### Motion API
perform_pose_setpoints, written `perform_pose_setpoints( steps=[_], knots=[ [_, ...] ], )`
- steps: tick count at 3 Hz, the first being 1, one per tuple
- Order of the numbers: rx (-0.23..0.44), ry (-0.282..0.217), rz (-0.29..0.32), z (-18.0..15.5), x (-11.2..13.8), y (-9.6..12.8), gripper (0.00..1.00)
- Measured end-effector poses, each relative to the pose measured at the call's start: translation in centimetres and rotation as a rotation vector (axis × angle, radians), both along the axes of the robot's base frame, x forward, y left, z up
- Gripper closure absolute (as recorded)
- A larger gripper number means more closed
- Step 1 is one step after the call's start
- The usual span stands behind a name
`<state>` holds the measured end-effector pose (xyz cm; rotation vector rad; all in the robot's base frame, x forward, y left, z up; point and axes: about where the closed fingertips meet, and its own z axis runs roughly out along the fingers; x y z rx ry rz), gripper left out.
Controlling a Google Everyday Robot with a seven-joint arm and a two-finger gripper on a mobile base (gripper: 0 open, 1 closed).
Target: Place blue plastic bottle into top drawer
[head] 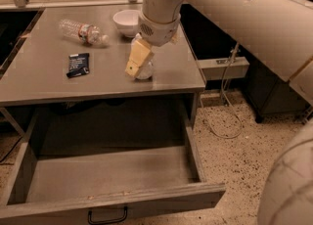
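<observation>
The blue plastic bottle (145, 71) lies on the grey table (98, 83) near its right front part. Only its pale lower body shows, because my gripper (137, 61) is directly over and in front of it. The gripper hangs from the big white arm that comes in from the upper right. The top drawer (146, 202) is pulled out wide below the table's front edge. It is grey, nothing lies in it, and it has a small black handle (107, 217) at the front centre.
A slim clear bottle with a red-and-white label (83, 32) lies at the table's back left. A white bowl (126, 22) sits behind the gripper. A black packet (78, 64) lies at the left. A cable (222, 121) and a dark cabinet (274, 97) are on the right.
</observation>
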<state>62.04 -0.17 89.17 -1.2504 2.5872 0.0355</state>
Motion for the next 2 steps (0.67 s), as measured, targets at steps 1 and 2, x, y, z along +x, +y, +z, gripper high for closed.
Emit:
perform_pose_setpoints(
  steps=[1,2],
  knots=[
    [0.043,0.000,0.000,0.0,0.2,0.3,0.00],
    [0.104,0.010,0.015,0.8,1.4,2.0,0.00]
  ],
)
